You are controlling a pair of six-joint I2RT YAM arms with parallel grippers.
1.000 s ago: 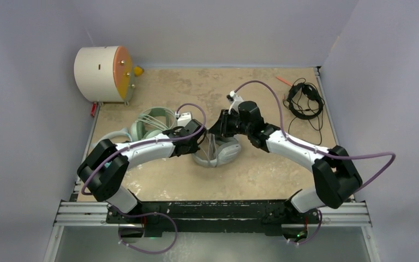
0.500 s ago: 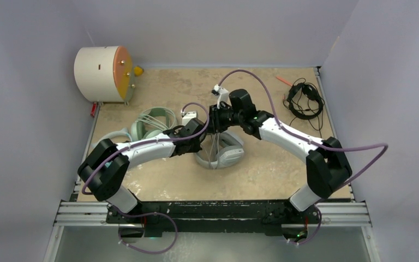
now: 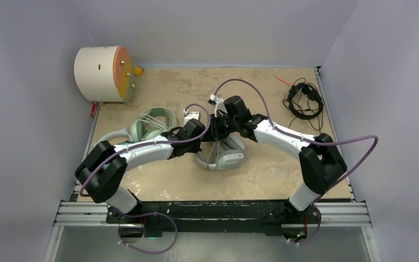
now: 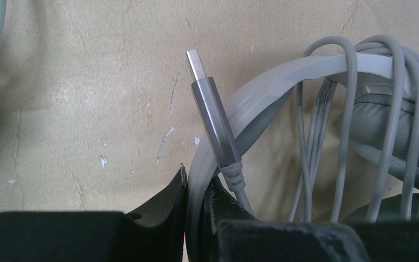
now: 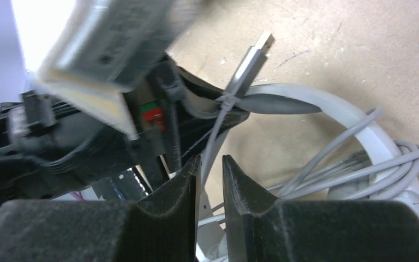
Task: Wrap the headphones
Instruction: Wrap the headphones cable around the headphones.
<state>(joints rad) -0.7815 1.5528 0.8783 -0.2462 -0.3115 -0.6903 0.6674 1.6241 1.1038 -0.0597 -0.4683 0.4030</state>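
Since a second ago the right gripper has stayed close against the left one above the middle of the table (image 3: 273, 174). The left gripper (image 4: 196, 183) is clamped on the grey headband (image 4: 283, 73) of the white-and-grey headphones (image 3: 226, 155), with one black finger on each side of the band. A grey cable (image 4: 393, 109) is looped several times over that headband. Its end, a silver USB plug (image 4: 210, 117), stands up across the band just beside the left fingers. The right gripper's fingers stand a narrow gap apart. The cable below the plug runs down into that gap, but whether they pinch it cannot be told. The white-and-grey headphones are at the table's centre, beneath both grippers. Mint-green headphones (image 3: 153, 123) lie to the left, partly hidden by the left arm. Thin black headphones (image 3: 304, 101) lie with their tangled cable near the far right corner. A cream drum (image 3: 101, 66) with an orange face stands at the far left corner.
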